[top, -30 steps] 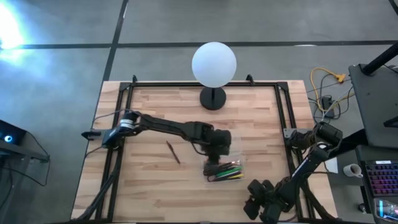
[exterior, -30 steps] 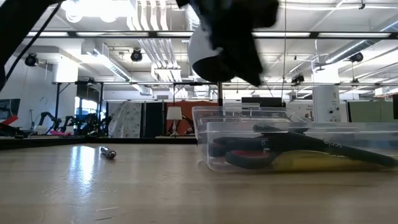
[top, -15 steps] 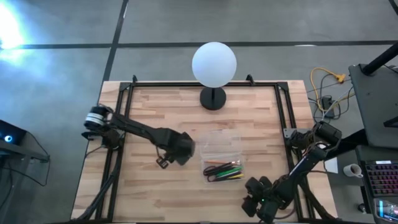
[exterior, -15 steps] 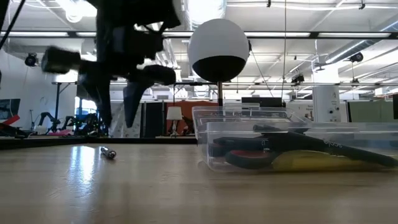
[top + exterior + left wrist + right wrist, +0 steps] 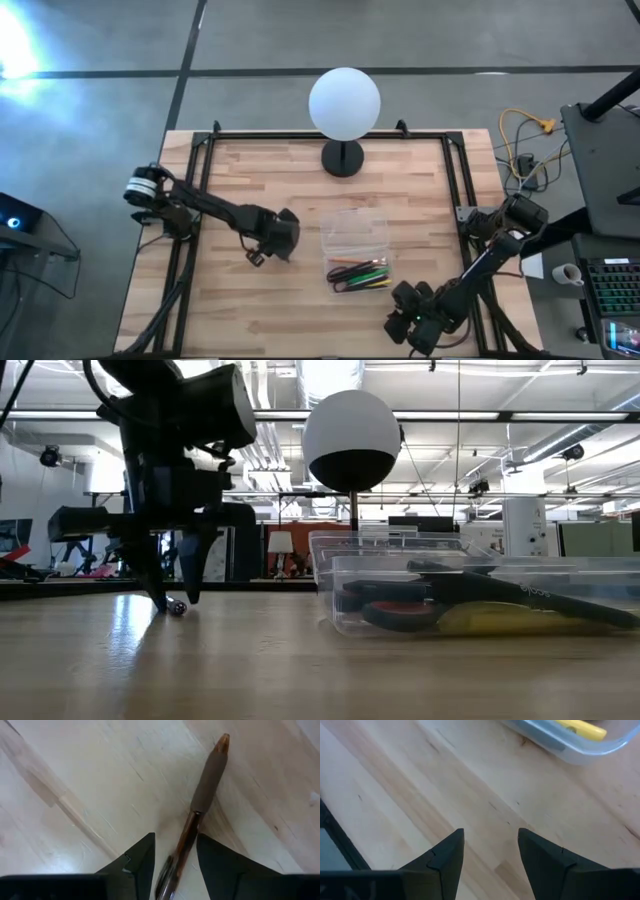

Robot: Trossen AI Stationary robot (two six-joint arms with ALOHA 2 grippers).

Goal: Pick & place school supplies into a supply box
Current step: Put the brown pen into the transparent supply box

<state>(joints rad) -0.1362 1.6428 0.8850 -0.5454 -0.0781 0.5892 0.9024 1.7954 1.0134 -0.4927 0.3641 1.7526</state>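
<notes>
A brown pen [image 5: 207, 775] lies flat on the wooden table; its end shows in the low view [image 5: 176, 606]. My left gripper [image 5: 272, 246] points down over it, open. Its two fingers [image 5: 137, 862] stand on either side of the pen's shaft, with their tips at the table [image 5: 174, 595]. I cannot tell whether they touch the pen. The clear supply box [image 5: 357, 255] stands right of it and holds several pens and red-handled scissors [image 5: 400, 615]. My right gripper [image 5: 412, 325] is open and empty near the table's near right corner, just short of the box [image 5: 570, 745].
A white globe lamp [image 5: 344, 100] on a black base [image 5: 343, 158] stands at the table's far middle. A black frame [image 5: 200, 200] runs along the table's left, far and right sides. Bare wood [image 5: 250, 310] lies near and left of the box.
My left gripper has gone from above the supply box toward the table's left edge, to the brown pen, and has come down until its open fingers stand at the table on either side of the pen. The pen has stayed in place.
</notes>
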